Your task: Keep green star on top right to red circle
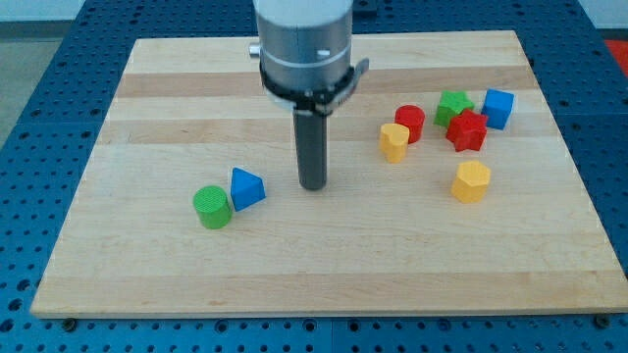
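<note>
The green star (452,104) lies at the view's right, just up and right of the red circle (410,123), close to it. A red star (467,130) touches the green star's lower right side. My tip (312,184) rests on the board near the middle, well to the left of the red circle and the green star, touching no block.
A blue cube (498,108) sits right of the green star. A yellow block (394,141) sits just below left of the red circle. A yellow hexagon (472,181) lies lower right. A blue triangle (246,187) and a green circle (212,207) lie left of my tip.
</note>
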